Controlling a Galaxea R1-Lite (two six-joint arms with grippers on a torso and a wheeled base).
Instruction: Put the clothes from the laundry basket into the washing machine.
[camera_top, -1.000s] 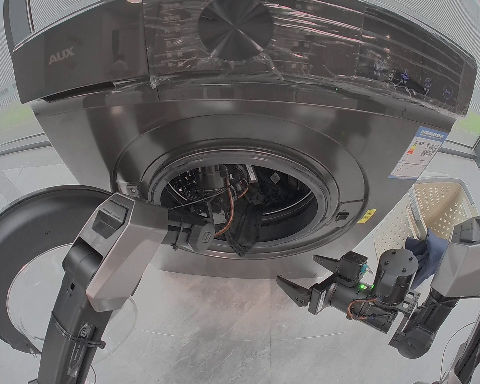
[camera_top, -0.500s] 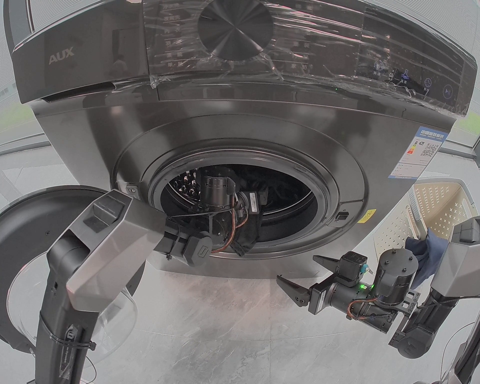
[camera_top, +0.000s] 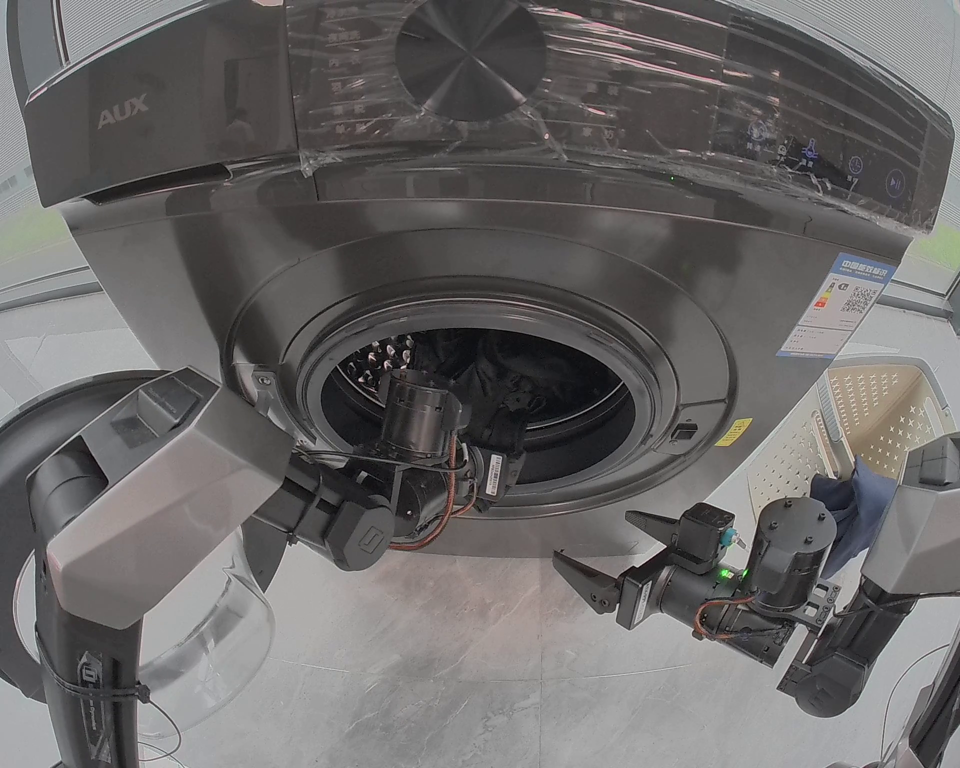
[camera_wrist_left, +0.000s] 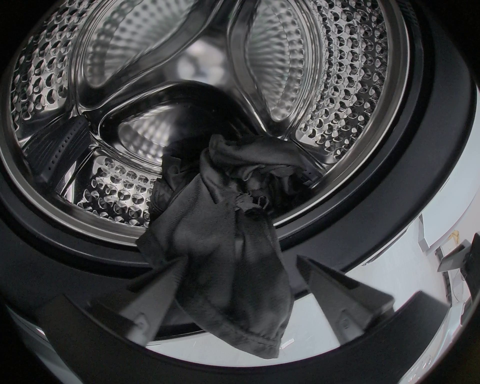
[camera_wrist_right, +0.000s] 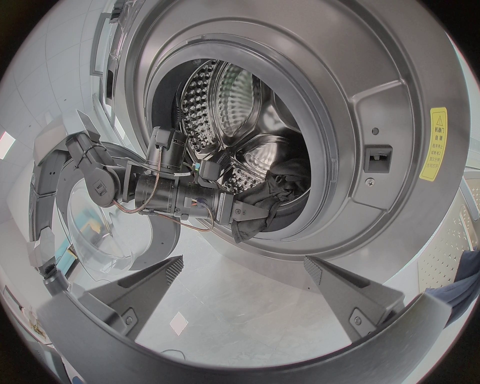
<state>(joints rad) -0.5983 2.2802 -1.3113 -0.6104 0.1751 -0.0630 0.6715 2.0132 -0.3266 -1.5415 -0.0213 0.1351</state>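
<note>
**Dark garment to be tucked fully past the seal**

The left pincer is held wide at the mouth of the washing machine, with nothing gripped in it. Just beyond it, the dark garment is draped over the door seal, part inside the drum and its hem hanging outside. The hem would best be lifted from below and pushed deeper, so that nothing is trapped at closing. The right pincer is also spread wide, low before the machine. Beside it is the laundry basket, in which a blue garment lies.
</note>
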